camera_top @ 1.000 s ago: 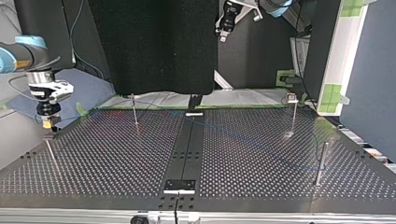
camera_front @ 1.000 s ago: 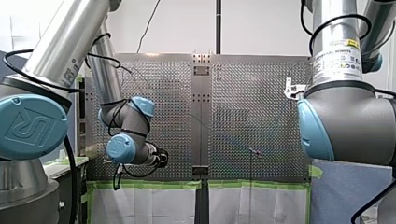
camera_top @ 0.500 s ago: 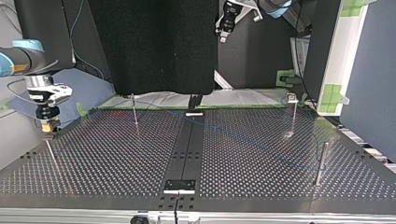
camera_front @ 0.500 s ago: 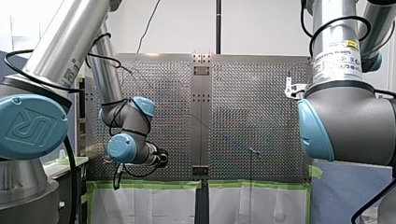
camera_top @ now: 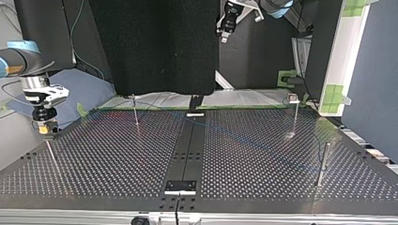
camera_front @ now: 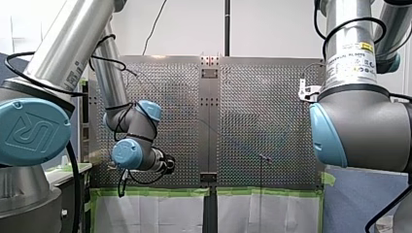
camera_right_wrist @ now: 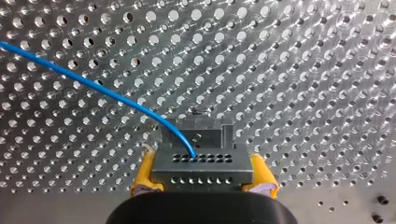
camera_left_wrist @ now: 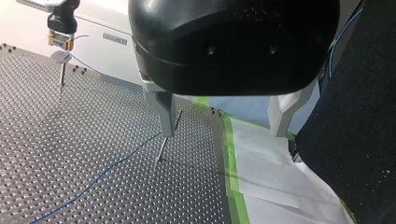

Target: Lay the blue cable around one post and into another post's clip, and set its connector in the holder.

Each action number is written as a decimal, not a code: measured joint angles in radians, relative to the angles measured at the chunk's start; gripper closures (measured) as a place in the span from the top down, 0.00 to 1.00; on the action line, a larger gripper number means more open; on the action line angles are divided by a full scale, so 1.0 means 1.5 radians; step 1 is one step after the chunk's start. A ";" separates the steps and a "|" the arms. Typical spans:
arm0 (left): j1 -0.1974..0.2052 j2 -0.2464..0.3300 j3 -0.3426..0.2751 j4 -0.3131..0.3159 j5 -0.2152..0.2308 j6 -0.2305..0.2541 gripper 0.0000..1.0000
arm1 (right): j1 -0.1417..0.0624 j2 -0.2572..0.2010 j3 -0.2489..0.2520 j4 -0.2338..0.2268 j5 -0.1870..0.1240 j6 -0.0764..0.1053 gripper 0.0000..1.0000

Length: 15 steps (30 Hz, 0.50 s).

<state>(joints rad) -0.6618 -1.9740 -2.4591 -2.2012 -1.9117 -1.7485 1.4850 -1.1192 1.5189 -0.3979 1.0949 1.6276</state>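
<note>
Just above the small grey metal holder (camera_right_wrist: 205,135) on the perforated steel table (camera_right_wrist: 303,70), seemingly not quite seated in it: grey drilled-metal connector block (camera_right_wrist: 201,173), long axis lying across the fingers, clamped between the yellow pads of my right gripper (camera_right_wrist: 203,183). Leaving the block on its holder side and sweeping away past the holder across the table: thin blue cable (camera_right_wrist: 102,91). Well apart from the holder, fingers spread wide and empty: my left gripper (camera_left_wrist: 224,116).

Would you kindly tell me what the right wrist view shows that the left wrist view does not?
Only the right wrist view: the rows of holes in the grey connector, where the blue cable enters. Only the left wrist view: my left claw open, a thin post, green tape. Both: the cable, the perforated table and my right claw.
</note>
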 joint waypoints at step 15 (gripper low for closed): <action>0.000 0.000 0.005 -0.010 0.000 0.005 0.98 | -0.002 0.024 -0.023 -0.001 -0.020 0.000 0.00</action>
<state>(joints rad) -0.6615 -1.9737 -2.4514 -2.2167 -1.9120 -1.7410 1.4827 -1.0828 1.4848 -0.3996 1.0651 1.6274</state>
